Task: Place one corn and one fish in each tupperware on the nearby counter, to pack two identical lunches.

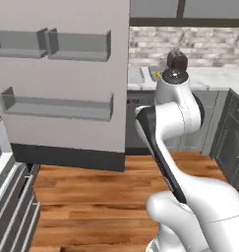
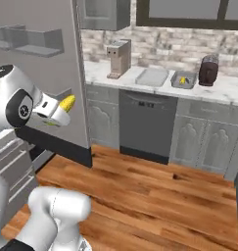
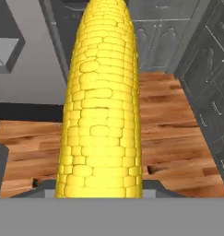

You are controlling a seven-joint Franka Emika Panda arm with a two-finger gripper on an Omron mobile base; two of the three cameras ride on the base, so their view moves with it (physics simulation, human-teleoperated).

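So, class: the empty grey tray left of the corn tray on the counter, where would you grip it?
Judging from the right base view, pinch the empty tray's raised rim from above, on the near long side: it lies flat and shallow on the counter, so only the thin rim suits a pincer.

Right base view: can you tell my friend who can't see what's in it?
The white robot's gripper holds a yellow corn cob above a wooden floor. Across the room, two grey trays sit on the marble counter: one looks empty, the other has something yellow inside.
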